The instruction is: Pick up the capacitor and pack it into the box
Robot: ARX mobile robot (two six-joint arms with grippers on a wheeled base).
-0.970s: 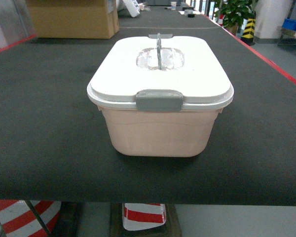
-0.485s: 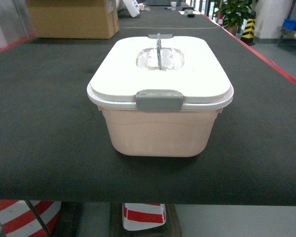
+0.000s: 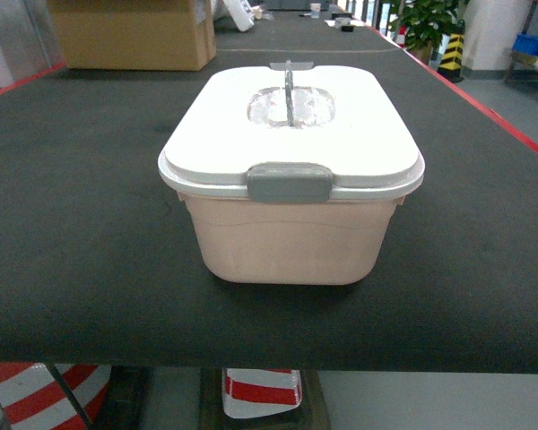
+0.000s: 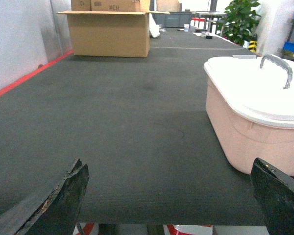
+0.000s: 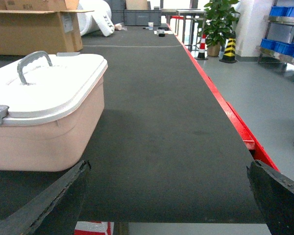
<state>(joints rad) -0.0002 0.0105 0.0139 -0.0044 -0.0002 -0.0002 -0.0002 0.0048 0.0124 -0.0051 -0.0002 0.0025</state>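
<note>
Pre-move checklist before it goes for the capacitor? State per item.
1. Box upright on the table: ok.
2. Box open for packing: not ok, lid is on and the front clip looks down.
3. Capacitor located: not ok, none shows in any view.
4. Left gripper open and empty: ok, fingers spread wide over bare table.
5. Right gripper open and empty: ok.
6. Handle reachable: ok, it stands upright with nothing near it.

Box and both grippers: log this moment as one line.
box: on table, lid on | capacitor: not in view | left gripper: open, empty | right gripper: open, empty
</note>
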